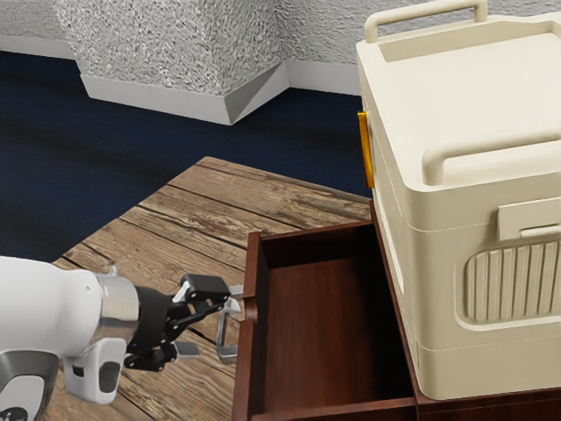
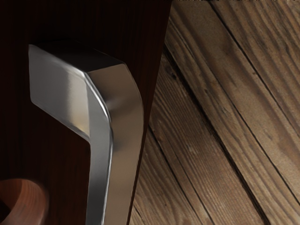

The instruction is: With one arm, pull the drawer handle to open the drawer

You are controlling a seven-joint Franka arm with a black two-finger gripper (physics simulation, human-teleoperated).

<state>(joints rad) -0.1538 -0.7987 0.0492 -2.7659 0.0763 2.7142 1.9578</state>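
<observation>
One handle (image 2: 100, 164) jutting outward, lengthwise along drawer front (image 2: 56, 161)

The smooth white robot arm (image 1: 44, 303) reaches in from the exterior view's left, its silver metal wrist collar (image 1: 119, 299) leading to the black two-finger gripper (image 1: 209, 325); the jaws stand parted, pointing toward that view's right.
</observation>
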